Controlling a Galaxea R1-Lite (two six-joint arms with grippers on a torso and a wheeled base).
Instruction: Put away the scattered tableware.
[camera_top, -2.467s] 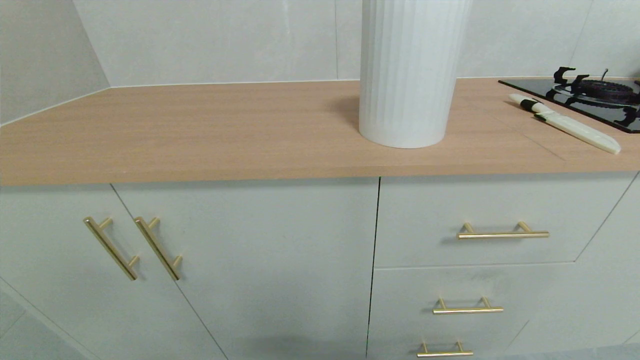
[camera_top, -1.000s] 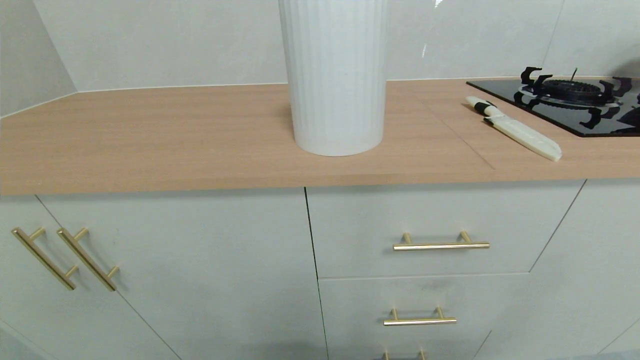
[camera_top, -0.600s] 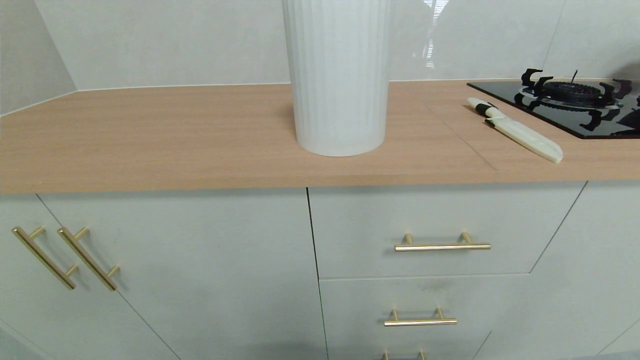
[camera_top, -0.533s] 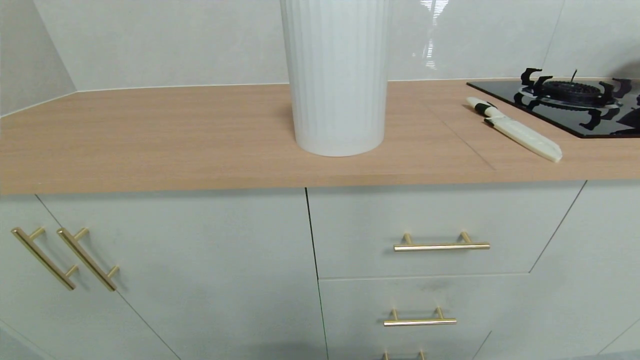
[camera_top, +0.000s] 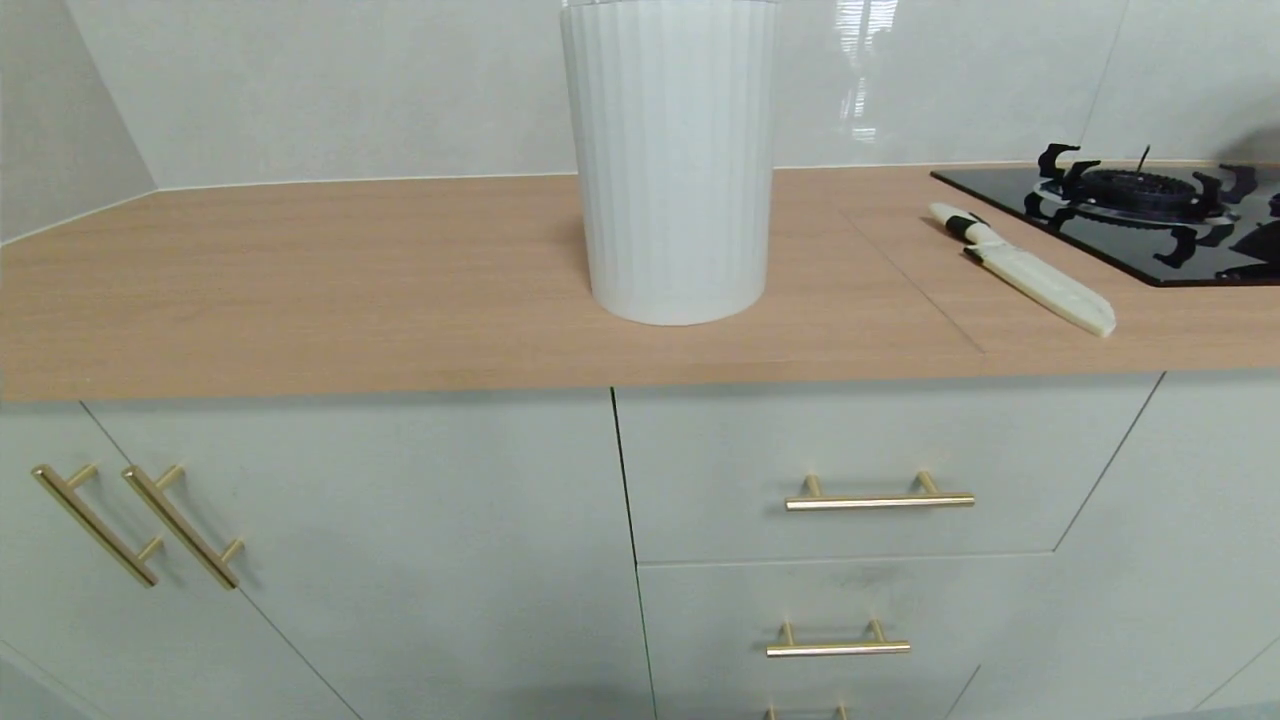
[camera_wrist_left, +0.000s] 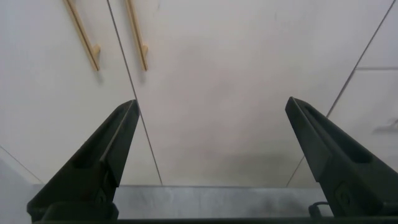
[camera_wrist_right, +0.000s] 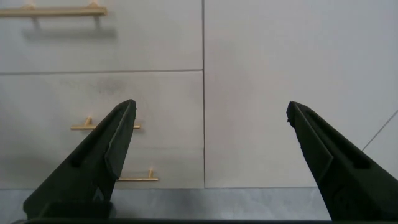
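Head view: cream-bladed knife (camera_top: 1025, 270) flat on wood-grain countertop (camera_top: 300, 290), near ribbed white cylinder (camera_top: 670, 160), well apart from left gripper (camera_wrist_left: 211, 102) and right gripper (camera_wrist_right: 211, 104), both spread wide, empty, facing matte cabinet fronts (camera_wrist_left: 236, 93).

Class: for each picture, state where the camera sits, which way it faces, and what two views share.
Head view: on the robot's head, facing forward and down at counter, white container and knife.
Left wrist view: on the left wrist, facing cabinet doors; open left gripper in front.
Right wrist view: on the right wrist, facing drawers; open right gripper in front.
Shared: head and left wrist views both show the paired door handles.
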